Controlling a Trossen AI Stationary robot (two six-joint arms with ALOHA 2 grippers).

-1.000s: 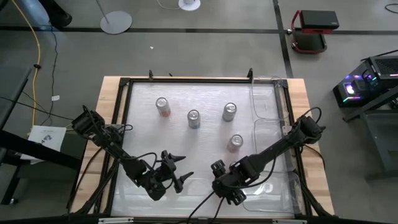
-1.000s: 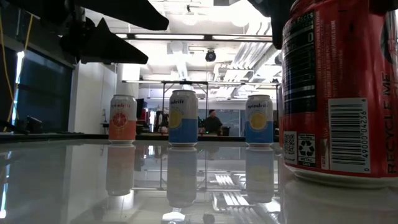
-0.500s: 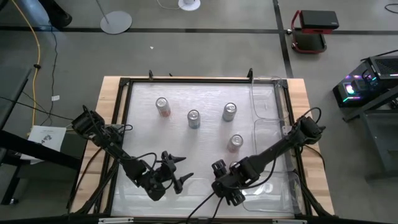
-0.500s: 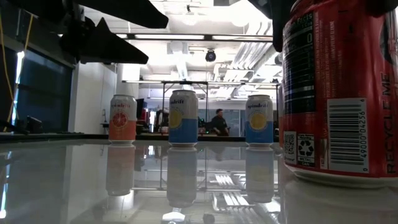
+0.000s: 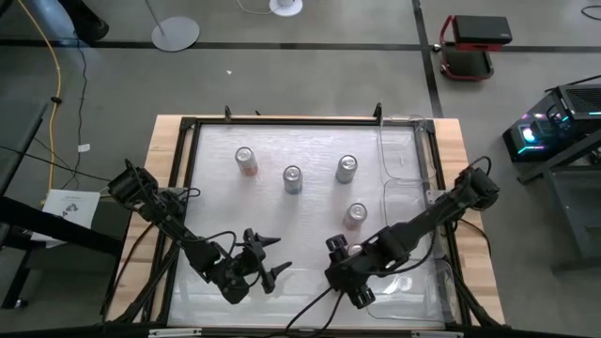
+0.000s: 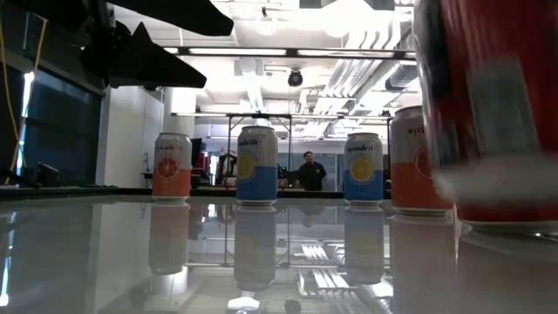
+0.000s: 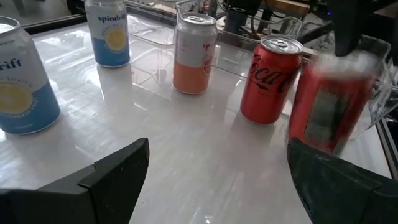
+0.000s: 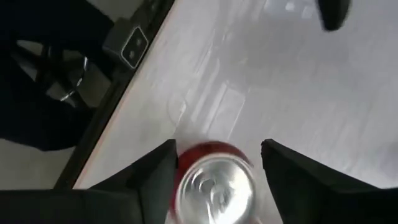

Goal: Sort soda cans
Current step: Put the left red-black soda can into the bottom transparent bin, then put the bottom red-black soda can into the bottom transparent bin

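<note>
Red Coca-Cola can (image 8: 214, 186) sits clamped in your right gripper (image 5: 349, 268), lifted near the table's (image 5: 216, 178) front edge — carry it to the clear bin (image 5: 413, 272) by the right edge while your left gripper (image 5: 268, 258) waits spread.

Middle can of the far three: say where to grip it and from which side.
Grip the middle can across its round body at mid height, coming from the near edge with the open left hand; the right hand holds a red can. It stands upright, neighbours apart, so fingers fit either side.
</note>
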